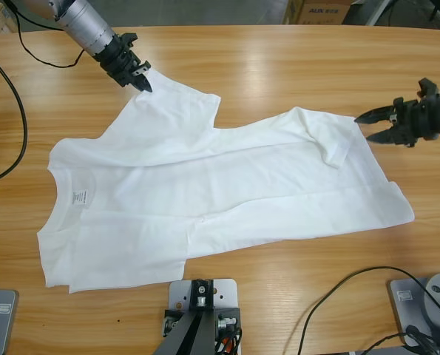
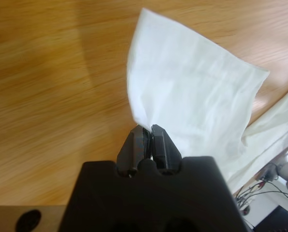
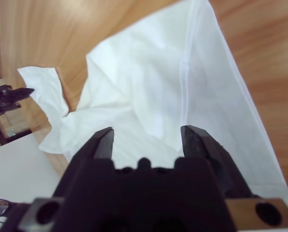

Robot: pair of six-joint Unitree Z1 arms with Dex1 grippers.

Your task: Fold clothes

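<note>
T-shirt [image 1: 227,192] on table [image 1: 279,66] (between grippers)

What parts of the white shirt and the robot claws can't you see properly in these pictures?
- Neck label on the T-shirt: high view, print too small to read.
- Fabric under the folded sleeve: hidden by the top layer.
- Left gripper: in the left wrist view its black body covers the shirt below the pinched corner.
- Right gripper: open; the right wrist view doesn't show whether its tips touch the cloth.
</note>
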